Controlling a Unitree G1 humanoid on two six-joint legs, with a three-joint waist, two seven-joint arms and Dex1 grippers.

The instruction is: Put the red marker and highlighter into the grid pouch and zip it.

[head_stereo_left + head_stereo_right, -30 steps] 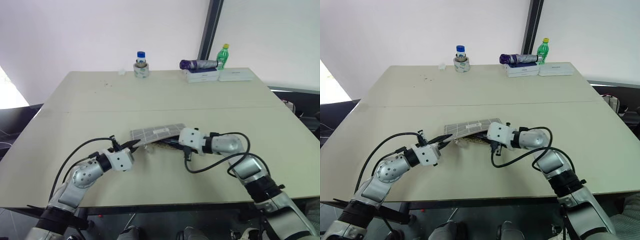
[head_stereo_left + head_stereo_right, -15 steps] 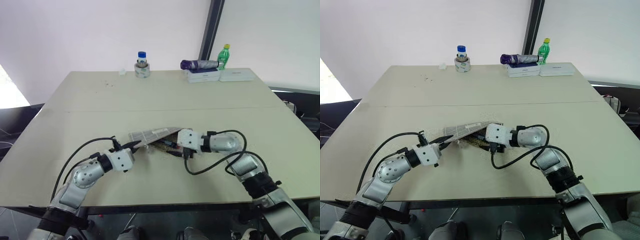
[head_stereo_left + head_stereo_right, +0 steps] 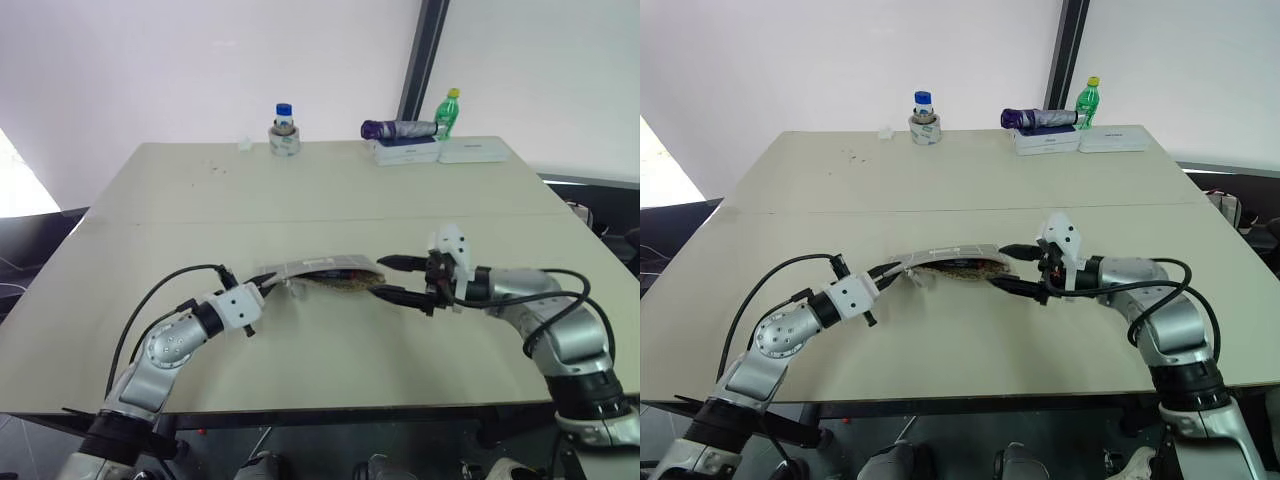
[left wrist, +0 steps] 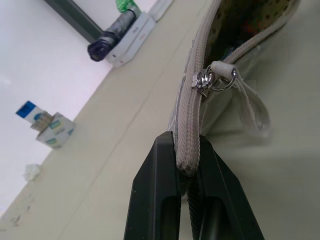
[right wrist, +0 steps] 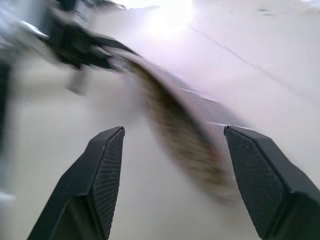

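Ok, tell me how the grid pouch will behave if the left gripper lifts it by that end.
Probably floppy: the grid pouch is soft fabric, bowed between the left gripper, shut on its zipper end, and the table. It would likely sag from that pinch. Its mouth gapes open, so tilting it might spill whatever is inside.

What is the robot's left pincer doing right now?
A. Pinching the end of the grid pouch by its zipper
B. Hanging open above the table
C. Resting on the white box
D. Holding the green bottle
A: in the left wrist view the left pincer's two black fingers are shut on the zipper-edge end of the grid pouch, just below the metal zipper pull.
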